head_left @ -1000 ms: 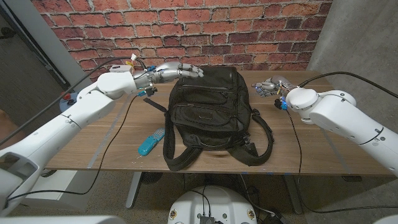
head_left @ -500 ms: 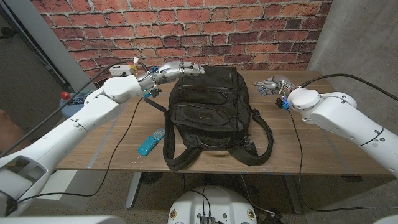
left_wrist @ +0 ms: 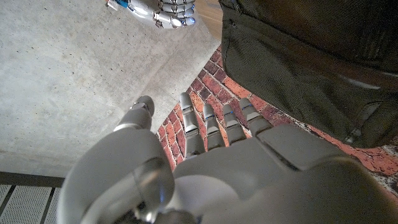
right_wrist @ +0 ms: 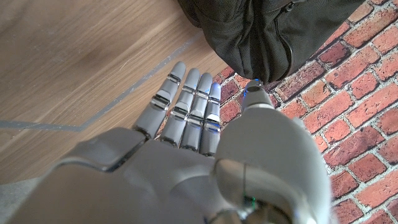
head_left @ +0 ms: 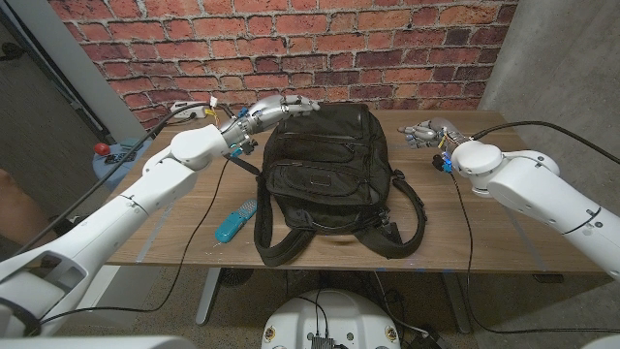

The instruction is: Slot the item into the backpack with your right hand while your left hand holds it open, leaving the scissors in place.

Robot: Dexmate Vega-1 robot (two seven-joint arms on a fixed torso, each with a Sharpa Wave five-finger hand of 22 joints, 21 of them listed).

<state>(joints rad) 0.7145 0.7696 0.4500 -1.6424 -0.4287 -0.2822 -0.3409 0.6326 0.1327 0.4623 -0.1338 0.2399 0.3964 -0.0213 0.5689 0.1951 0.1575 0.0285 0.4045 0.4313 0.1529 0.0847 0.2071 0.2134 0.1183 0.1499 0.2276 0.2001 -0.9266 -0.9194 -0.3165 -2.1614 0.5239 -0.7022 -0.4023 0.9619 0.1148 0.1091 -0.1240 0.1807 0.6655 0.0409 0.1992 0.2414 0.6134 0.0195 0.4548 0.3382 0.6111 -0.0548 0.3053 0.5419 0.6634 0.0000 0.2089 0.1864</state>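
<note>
Since a second ago our left arm has swung inward and forward, carrying our left hand (head_left: pixel 276 107) further along the far top edge of the backpack (head_left: pixel 329 174), while our right hand (head_left: pixel 423 133) has hardly shifted. Nearest us on the desk (head_left: pixel 174 228) lies a blue item (head_left: pixel 234 222), just beside the backpack's left flank and untouched; it may be the item to slot in, though we cannot make out what it is. The backpack lies flat in the middle, straps trailing toward us, and we see no gaping mouth. Beyond it, our left hand hovers at the top left corner, fingers (left_wrist: pixel 205 121) straight and apart, gripping nothing. Our right hand waits at the far right, well apart from the bag, fingers (right_wrist: pixel 186 102) partly curled side by side and empty. We judge the task barely begun: the opening is not yet held, nothing is picked up, nothing is inside. We cannot pick out the scissors anywhere, the zip's state is hard to read against black fabric, and whether our left fingertips touch the bag is unclear.
</note>
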